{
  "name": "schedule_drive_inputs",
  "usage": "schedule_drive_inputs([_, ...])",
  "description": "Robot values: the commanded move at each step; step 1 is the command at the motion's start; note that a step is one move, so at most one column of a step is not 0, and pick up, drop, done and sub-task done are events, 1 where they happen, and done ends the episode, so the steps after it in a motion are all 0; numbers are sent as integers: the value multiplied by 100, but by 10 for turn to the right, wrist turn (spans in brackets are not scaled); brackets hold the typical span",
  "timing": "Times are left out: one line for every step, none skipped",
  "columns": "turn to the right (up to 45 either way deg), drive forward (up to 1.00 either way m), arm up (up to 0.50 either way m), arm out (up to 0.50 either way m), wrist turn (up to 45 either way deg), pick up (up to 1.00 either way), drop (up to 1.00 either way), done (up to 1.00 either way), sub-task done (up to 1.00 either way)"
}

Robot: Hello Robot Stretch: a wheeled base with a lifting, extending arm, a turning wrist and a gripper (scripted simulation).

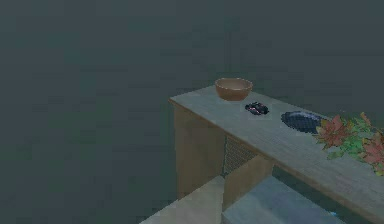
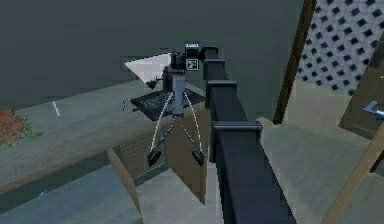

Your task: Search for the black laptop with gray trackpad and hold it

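The wooden bench [image 2: 70, 125] had the arm [image 2: 235, 150] reaching across its end. The laptop [image 2: 146, 102] lay open by that end's far corner, behind the end effector [image 2: 176, 158]; the latter held nothing.

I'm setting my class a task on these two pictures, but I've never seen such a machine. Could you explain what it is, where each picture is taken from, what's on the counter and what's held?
It is a wheeled robot with one extending arm ending in a two-finger tool. One picture looks ahead from the robot, the other out to the arm's side. Ahead, a wooden counter bears a brown bowl, a small dark object, a dark dish and flowers. Sideways, the tool is at what looks like an open laptop on the counter; the tool holds nothing.
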Motion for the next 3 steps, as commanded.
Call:
schedule_drive_inputs([0, 0, 0, 0, 450, 0, 0, 0, 0])
schedule_drive_inputs([0, 0, 0, 0, 450, 0, 0, 0, 0])
schedule_drive_inputs([0, 0, 0, 0, 450, 0, 0, 0, 0])
